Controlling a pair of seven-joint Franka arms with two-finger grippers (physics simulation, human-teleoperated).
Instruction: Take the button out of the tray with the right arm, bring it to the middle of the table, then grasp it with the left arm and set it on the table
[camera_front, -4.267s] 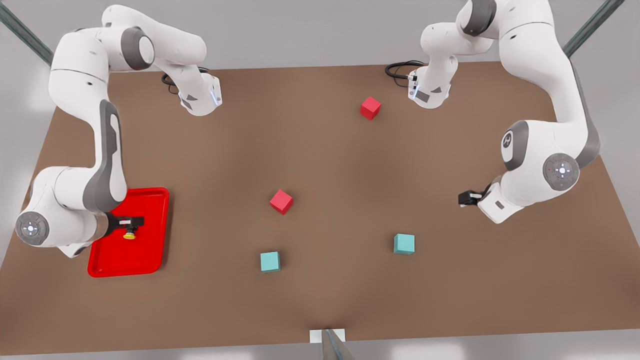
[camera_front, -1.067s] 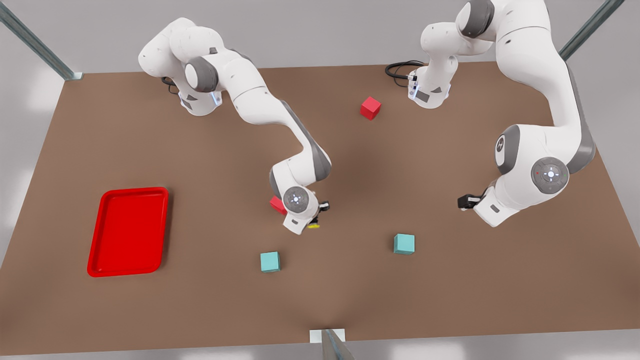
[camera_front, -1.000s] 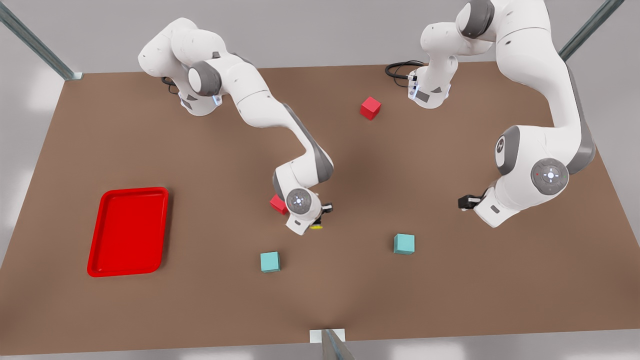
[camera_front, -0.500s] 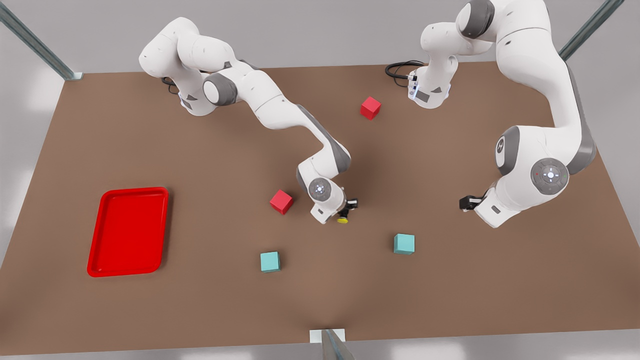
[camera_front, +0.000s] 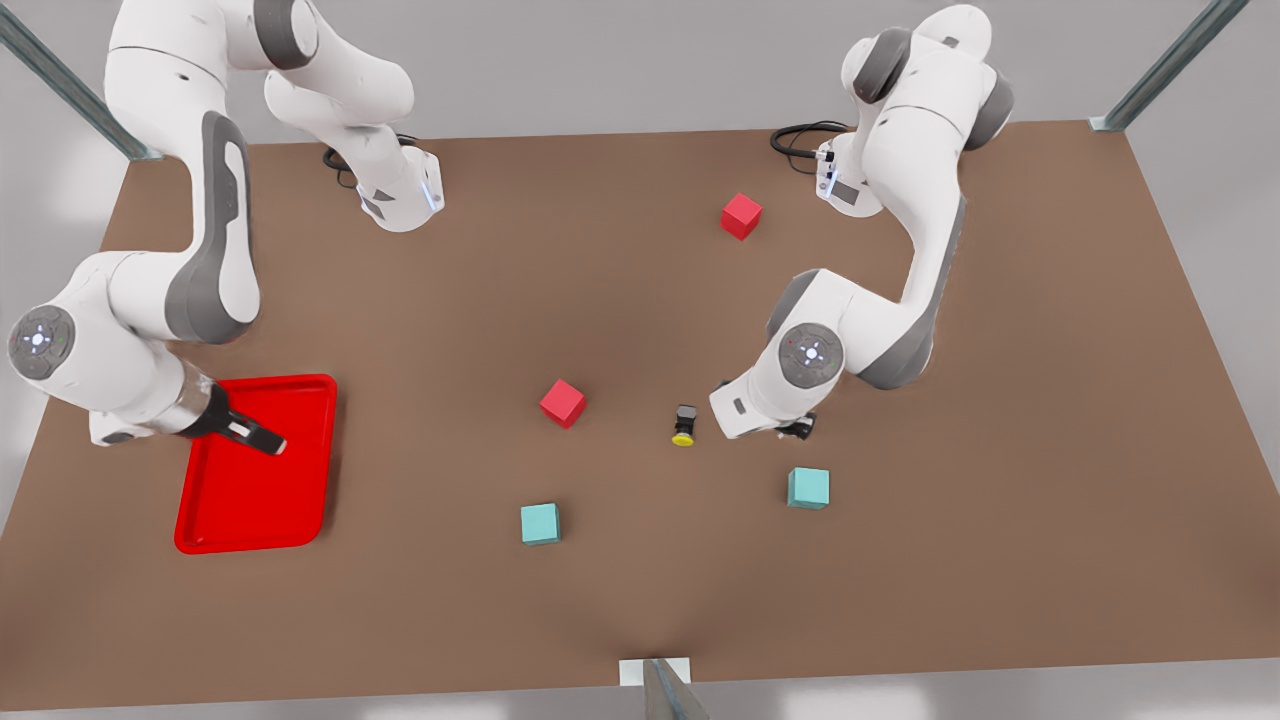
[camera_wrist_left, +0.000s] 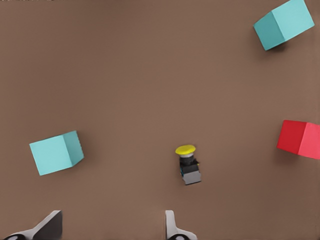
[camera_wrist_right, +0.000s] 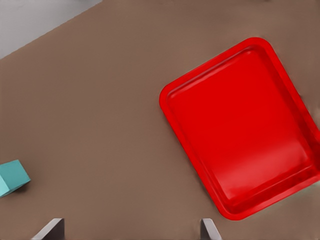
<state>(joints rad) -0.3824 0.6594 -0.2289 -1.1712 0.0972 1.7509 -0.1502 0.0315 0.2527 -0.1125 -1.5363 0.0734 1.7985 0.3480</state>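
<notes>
Lying on its side on the table, the button sits near the middle, between a red cube and the left arm's wrist, touching neither. In the left wrist view the button rests free on the brown top, yellow cap toward a far teal cube, and the left gripper has its fingers spread wide with nothing between them. That gripper hangs just beside the button, on the front view's right. Over at the tray, the right gripper hovers above the red floor; its fingers stand well apart, empty.
</notes>
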